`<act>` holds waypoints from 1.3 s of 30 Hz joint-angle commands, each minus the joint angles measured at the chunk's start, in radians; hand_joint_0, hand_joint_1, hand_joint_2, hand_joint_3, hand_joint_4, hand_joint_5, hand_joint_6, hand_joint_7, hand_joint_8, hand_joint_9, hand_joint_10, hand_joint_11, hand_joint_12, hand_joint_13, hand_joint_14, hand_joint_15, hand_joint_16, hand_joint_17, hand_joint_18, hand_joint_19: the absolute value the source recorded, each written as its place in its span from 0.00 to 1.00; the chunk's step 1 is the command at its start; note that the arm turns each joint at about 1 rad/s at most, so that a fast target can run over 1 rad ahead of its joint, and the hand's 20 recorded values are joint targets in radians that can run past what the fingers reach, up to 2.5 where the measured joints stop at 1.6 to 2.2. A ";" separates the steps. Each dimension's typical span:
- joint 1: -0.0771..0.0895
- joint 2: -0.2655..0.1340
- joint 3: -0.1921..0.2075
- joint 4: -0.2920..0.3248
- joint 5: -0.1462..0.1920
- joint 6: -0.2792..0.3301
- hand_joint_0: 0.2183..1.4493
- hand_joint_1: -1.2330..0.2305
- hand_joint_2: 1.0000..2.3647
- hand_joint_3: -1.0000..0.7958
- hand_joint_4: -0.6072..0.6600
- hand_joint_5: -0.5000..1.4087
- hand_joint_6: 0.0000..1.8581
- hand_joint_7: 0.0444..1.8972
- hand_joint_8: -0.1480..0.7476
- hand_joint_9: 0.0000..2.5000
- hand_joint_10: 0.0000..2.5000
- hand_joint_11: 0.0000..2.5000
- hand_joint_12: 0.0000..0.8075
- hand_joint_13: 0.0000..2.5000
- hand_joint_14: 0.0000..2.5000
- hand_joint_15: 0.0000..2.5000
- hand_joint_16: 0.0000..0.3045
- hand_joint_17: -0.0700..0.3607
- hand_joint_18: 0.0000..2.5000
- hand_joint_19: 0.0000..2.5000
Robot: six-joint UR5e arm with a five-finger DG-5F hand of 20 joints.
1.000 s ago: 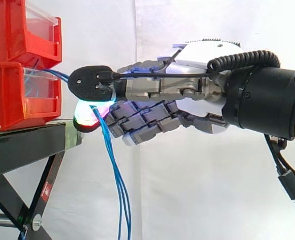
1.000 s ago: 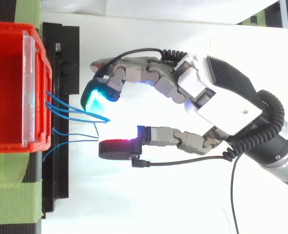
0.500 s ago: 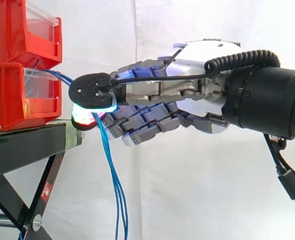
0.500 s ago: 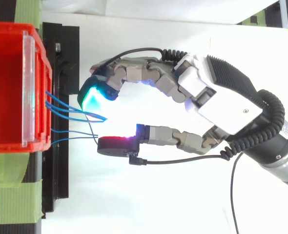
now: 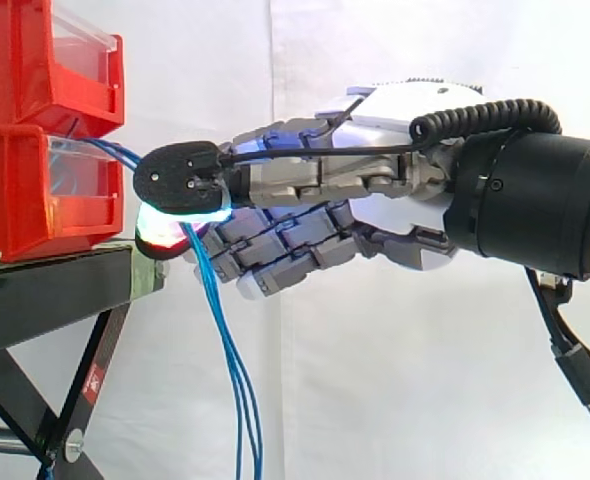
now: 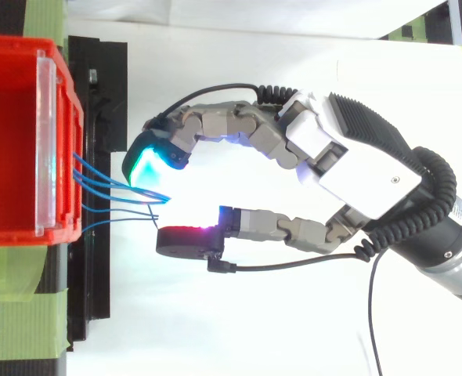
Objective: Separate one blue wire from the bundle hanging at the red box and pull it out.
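The hand (image 6: 356, 168) has crept closer to the red box (image 6: 12, 141) than a second ago, and its green-glowing pad (image 6: 146, 166) now lies over the blue wires (image 5: 229, 355) just off the box's front. The red-glowing pad (image 6: 180, 237) sits opposite across a gap. The wires' bend lies in that gap, unpinched, and their lengths hang beside the black stand (image 5: 45, 290).

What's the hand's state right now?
Hand: open, glowing pads apart on either side of the thin blue wires hanging from the red plastic bin; nothing pinched.
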 commanded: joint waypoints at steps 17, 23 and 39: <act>0.003 0.002 0.001 -0.063 0.000 0.117 0.29 0.35 0.07 0.58 0.62 0.19 0.46 0.40 0.66 0.35 0.00 0.18 0.62 0.30 0.00 0.14 0.20 0.49 0.33 0.09; 0.005 0.002 0.007 -0.065 -0.006 0.172 0.29 0.35 0.06 0.58 0.63 0.19 0.46 0.40 0.67 0.35 0.00 0.18 0.62 0.32 0.00 0.14 0.20 0.48 0.34 0.09; 0.005 0.002 0.007 -0.149 -0.118 0.576 0.30 0.35 0.04 0.59 0.64 0.19 0.45 0.40 0.68 0.37 0.00 0.18 0.62 0.37 0.01 0.17 0.19 0.46 0.34 0.08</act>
